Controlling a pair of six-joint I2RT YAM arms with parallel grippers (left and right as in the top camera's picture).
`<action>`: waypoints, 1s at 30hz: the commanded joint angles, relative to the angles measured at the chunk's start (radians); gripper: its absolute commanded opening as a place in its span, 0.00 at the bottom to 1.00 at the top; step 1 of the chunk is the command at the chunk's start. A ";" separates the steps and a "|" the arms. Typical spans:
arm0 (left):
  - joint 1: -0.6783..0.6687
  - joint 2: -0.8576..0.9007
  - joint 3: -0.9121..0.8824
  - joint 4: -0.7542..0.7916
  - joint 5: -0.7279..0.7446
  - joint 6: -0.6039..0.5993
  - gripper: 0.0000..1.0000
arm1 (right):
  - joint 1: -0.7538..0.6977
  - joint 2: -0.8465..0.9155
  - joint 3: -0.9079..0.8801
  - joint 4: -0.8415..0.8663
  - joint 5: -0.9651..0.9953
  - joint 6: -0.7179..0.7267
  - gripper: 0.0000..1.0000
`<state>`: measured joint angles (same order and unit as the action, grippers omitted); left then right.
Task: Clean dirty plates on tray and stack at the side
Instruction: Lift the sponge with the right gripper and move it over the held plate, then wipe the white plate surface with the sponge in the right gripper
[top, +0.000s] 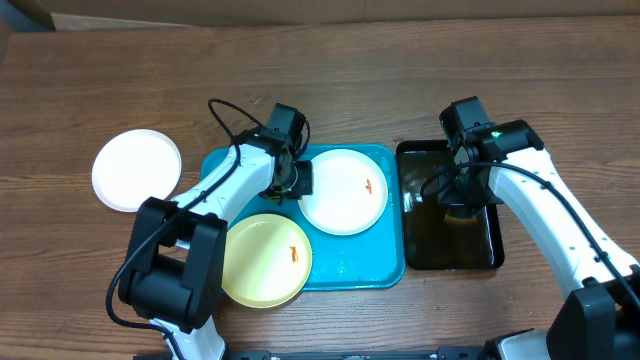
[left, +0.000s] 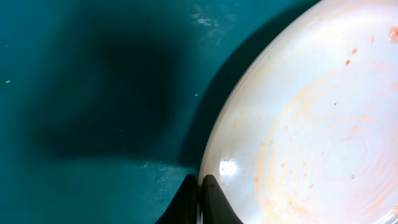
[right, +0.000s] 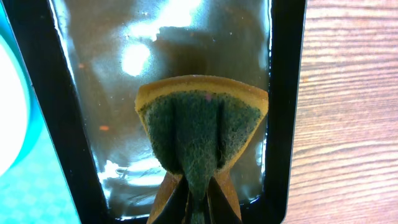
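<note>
The turquoise tray (top: 225, 165) holds a white plate (top: 340, 195) with orange-red smears and a pale yellow plate (top: 255, 265) that overhangs its front left corner. Another white plate (top: 135, 170) lies on the table at the far left. My left gripper (top: 298, 180) is shut on the left rim of the white plate on the tray; in the left wrist view its fingers (left: 200, 186) pinch the plate's edge (left: 298, 130). My right gripper (top: 458, 205) is shut on a folded green-and-yellow sponge (right: 199, 121) above the black water tray (right: 283, 93).
The black tray of water (top: 495, 245) stands directly right of the turquoise tray. Wooden table surrounds both trays. Cables run from the left arm near the tray's back left corner.
</note>
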<state>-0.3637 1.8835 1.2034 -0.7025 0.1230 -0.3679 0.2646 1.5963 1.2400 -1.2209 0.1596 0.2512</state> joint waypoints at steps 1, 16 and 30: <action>-0.009 0.013 0.010 0.006 0.002 -0.014 0.04 | 0.010 -0.008 0.034 0.001 -0.018 0.084 0.04; -0.009 0.013 0.010 0.004 0.001 -0.014 0.04 | 0.125 -0.008 0.197 0.073 -0.209 0.029 0.04; -0.009 0.013 0.010 0.003 0.001 -0.014 0.04 | 0.413 0.208 0.193 0.270 0.250 0.032 0.04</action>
<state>-0.3698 1.8835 1.2034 -0.6991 0.1234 -0.3679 0.6594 1.7569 1.4120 -0.9581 0.2459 0.2863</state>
